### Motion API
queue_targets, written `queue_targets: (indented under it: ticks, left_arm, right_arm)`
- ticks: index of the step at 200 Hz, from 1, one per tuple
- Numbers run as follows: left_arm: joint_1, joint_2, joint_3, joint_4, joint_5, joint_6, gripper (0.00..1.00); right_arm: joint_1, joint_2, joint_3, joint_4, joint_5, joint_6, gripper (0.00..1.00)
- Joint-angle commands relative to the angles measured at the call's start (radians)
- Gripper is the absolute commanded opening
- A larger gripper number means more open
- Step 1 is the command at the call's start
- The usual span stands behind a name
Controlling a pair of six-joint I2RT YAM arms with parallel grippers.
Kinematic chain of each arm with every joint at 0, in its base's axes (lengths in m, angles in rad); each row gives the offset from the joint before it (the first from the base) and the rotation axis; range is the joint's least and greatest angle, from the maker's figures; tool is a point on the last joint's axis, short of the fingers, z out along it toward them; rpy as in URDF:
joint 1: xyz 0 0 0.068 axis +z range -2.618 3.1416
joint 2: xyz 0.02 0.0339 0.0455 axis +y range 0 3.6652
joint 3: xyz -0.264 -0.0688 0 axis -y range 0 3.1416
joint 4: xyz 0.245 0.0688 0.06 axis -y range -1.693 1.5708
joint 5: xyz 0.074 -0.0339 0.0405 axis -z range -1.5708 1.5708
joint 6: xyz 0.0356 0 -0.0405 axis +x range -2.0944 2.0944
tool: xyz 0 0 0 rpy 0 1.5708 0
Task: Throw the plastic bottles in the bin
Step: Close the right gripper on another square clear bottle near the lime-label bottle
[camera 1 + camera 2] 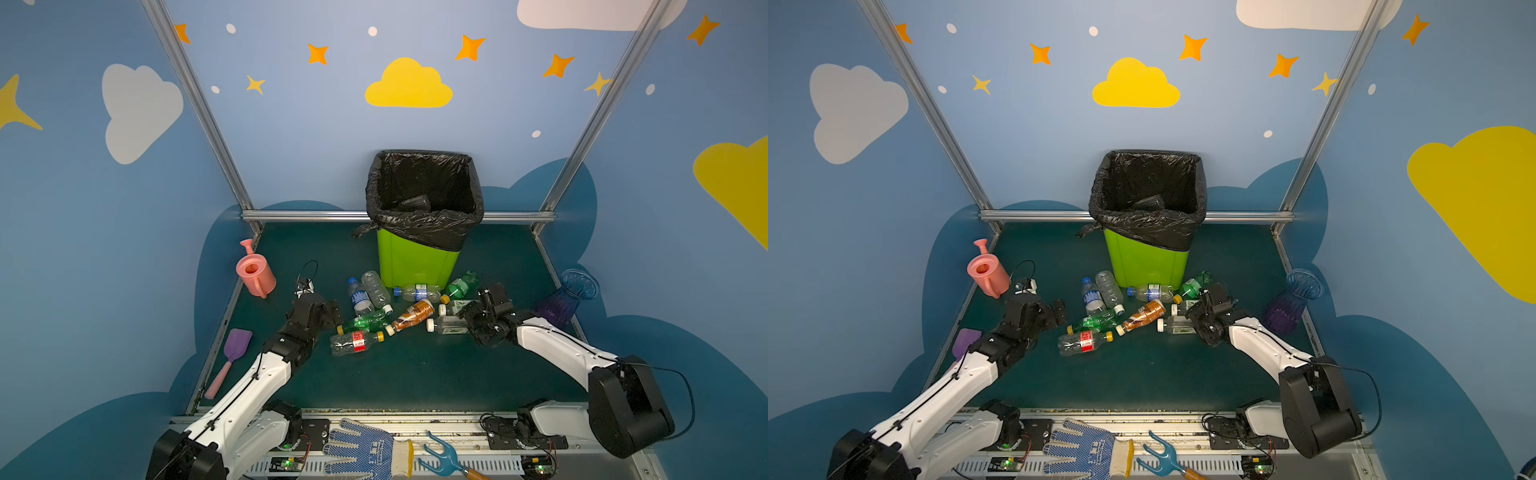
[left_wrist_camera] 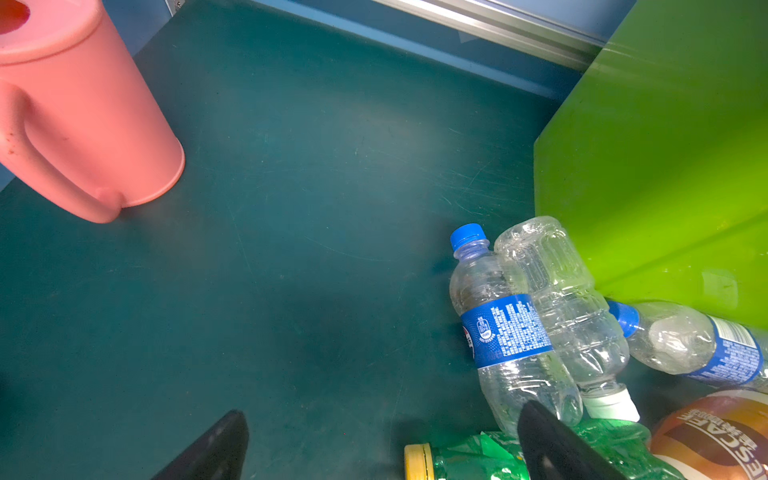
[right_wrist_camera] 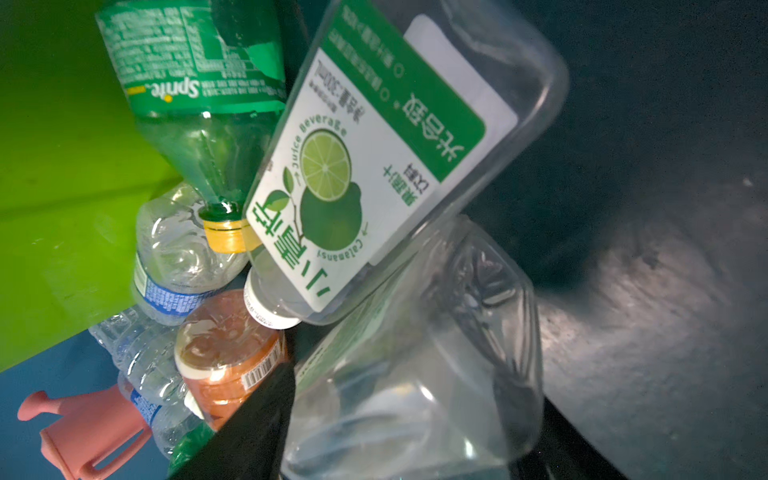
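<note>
Plastic bottles (image 1: pixel 376 291) lie heaped on the green mat (image 1: pixel 395 374) just in front of the lime-green bin (image 1: pixel 415 266), some touching its wall. They look empty, so probably light, thin-walled, slick and easy to crush; round ones may roll. Best pinched mid-body. Right gripper (image 3: pixel 415 386) straddles the clear square juice bottle (image 1: pixel 446 326) at the pile's right edge; clamped or not, cannot tell. Left gripper (image 2: pixel 382 411) is spread wide, empty, near a green bottle (image 2: pixel 478 461). The bin's black liner (image 1: pixel 424 232) holds one dark bottle-like shape; the rest is hidden.
</note>
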Motion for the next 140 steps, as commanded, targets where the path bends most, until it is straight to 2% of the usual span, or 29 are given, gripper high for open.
queue_targets:
  ticks: [1,29,84,140]
  left_arm:
    - [-0.003,0.000,0.020,-0.010,-0.017,0.018,1.00]
    - [-0.005,0.003,0.020,-0.008,-0.017,0.018,1.00]
    - [-0.005,-0.002,0.020,-0.014,-0.018,0.023,1.00]
    - [-0.005,-0.002,0.019,-0.011,-0.020,0.020,1.00]
  right_arm:
    - [0.006,0.000,-0.012,-0.012,0.003,-0.027,0.70]
    - [0.005,0.000,-0.050,-0.005,-0.003,-0.022,0.74]
    - [0.005,0.023,-0.035,0.001,-0.006,-0.030,0.74]
    - [0.002,0.032,-0.049,0.035,0.006,-0.003,0.59]
